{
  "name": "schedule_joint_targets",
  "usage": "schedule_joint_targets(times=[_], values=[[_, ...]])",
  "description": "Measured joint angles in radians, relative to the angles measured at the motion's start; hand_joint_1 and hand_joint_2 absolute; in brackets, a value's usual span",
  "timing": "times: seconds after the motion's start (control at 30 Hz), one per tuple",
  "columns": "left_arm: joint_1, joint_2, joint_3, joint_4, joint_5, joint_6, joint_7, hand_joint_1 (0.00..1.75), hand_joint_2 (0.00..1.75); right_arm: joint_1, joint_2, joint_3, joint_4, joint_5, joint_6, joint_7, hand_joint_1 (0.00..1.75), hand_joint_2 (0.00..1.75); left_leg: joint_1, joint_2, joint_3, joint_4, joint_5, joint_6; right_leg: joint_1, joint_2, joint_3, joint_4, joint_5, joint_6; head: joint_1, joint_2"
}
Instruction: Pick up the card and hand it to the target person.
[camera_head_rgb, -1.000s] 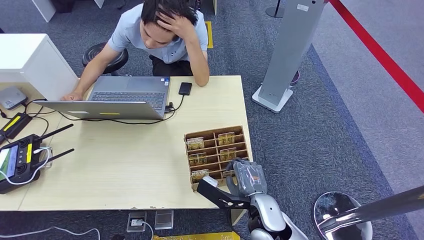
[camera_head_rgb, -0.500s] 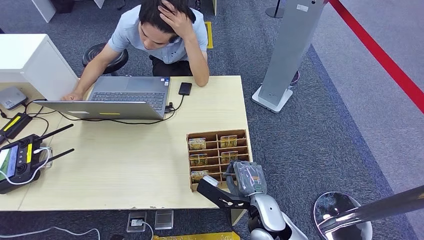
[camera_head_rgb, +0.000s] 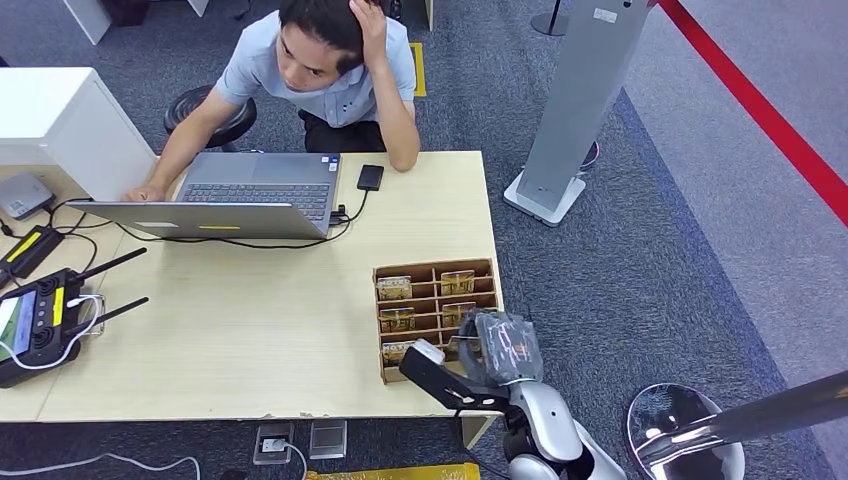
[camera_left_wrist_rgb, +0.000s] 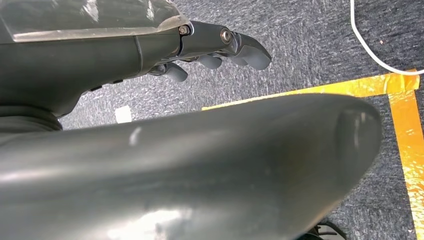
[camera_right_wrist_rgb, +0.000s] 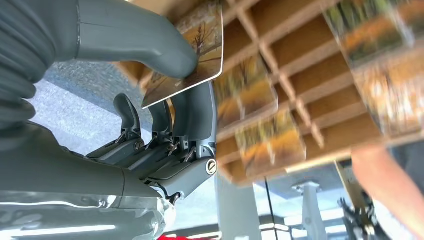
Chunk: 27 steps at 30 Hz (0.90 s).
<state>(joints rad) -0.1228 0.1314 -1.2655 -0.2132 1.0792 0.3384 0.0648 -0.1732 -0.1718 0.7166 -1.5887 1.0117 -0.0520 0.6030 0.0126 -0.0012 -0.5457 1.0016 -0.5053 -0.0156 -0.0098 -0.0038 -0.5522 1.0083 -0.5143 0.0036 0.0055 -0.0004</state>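
A: Left to right, what's there?
B: A person sits at a laptop on the tabletop. A wooden rack stands cards upright.
A: And the hands?
B: The right hand pinches a card between thumb and fingers, just beside the rack, likely for handing over. The left hand hangs empty, fingers extended.

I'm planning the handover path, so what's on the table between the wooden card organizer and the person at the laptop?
In the head view, bare tabletop lies between the organizer and the person. The phone with its cable sits off to the laptop side.
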Motion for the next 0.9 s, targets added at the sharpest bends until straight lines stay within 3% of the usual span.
schedule_joint_targets(times=[0.23,0.47,0.53,0.7,0.9], values=[[0.005,0.003,0.000,0.000,0.007,0.005,0.000,0.00,0.00,-0.045,-0.062,-0.035,-0.209,-0.062,0.049,0.028,1.29,1.75,0.000,0.000,0.000,0.000,0.000,0.000,0.000,0.000,0.000,0.000,0.000,0.000,0.001,0.000],[0.005,0.004,0.000,0.000,0.001,0.001,-0.004,0.00,0.00,-0.096,-0.075,-0.031,-0.305,-0.175,0.039,-0.099,1.29,1.75,0.000,0.000,0.000,0.000,0.000,0.000,0.000,0.000,0.000,0.000,0.000,0.000,-0.001,0.000],[0.004,0.004,0.000,0.000,-0.007,-0.003,-0.005,0.00,0.00,-0.113,-0.070,-0.024,-0.294,-0.156,-0.025,-0.169,1.29,1.75,0.000,0.000,0.000,0.000,0.000,0.000,0.000,0.000,0.000,0.000,0.000,0.000,-0.001,0.000],[-0.013,0.001,0.000,0.000,-0.026,-0.009,-0.004,0.00,0.00,-0.148,-0.047,-0.009,-0.202,-0.066,-0.286,-0.343,1.29,1.75,0.000,0.000,0.000,0.000,0.000,0.000,0.000,0.000,0.000,0.000,0.000,0.000,0.001,0.000],[-0.026,-0.003,0.000,0.000,-0.034,-0.006,0.002,0.00,0.00,-0.170,-0.027,0.003,-0.068,0.032,-0.490,-0.384,1.29,1.75,0.000,0.000,-0.001,0.000,0.000,0.000,0.000,0.000,0.000,0.000,0.000,0.000,0.001,0.000]])
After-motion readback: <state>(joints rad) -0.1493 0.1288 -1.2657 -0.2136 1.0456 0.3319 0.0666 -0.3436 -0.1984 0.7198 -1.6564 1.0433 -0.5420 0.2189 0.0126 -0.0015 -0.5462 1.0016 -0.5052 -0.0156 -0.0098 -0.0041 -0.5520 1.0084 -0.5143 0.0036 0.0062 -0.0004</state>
